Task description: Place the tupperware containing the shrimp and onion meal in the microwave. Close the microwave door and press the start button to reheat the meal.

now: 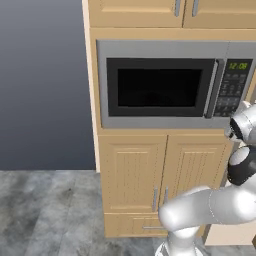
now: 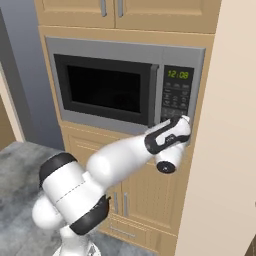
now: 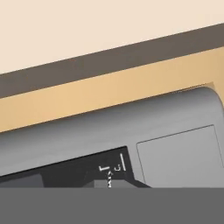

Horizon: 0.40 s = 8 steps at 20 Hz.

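Since the microwave door (image 1: 160,87) is already shut flush against the microwave (image 2: 125,82), the tupperware is presumably inside, though it cannot be made out behind the black window. The gripper (image 2: 184,120), fingers together, is held against the keypad panel (image 2: 176,100), apparently for the start button.

Can't see past the black window of the microwave door (image 1: 161,87), so no telling what's inside the microwave (image 1: 170,85). Keypad panel (image 2: 176,100) legends too small to read from the base views. Gripper (image 2: 186,120) fingertips tucked behind the wrist against the panel's lower corner. Hand view chops the panel (image 3: 87,168) off at the bottom, markings there blurry. Upper cabinet doors (image 1: 175,11) cut by the top edge.
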{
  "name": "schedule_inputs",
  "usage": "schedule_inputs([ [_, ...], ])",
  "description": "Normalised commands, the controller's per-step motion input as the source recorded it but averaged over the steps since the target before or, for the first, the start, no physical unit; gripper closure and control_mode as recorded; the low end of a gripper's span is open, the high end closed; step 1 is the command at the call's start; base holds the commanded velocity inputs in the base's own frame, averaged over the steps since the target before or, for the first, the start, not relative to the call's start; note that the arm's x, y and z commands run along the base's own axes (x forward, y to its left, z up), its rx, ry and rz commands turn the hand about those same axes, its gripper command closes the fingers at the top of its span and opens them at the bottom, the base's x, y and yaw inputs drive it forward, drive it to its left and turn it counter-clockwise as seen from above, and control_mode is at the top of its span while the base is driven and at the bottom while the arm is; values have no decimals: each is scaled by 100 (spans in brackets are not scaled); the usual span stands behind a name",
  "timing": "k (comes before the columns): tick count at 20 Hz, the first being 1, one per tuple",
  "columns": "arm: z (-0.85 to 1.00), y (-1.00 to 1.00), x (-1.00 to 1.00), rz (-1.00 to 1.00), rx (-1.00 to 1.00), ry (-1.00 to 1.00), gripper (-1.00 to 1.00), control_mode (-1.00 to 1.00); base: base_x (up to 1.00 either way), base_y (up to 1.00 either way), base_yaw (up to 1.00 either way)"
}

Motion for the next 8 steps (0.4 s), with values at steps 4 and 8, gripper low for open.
schedule_inputs([
  [4,-4,-19,70,-11,3,0,100,-100,0,0,0],
  [8,9,-38,80,-9,5,5,100,-100,0,0,0],
])
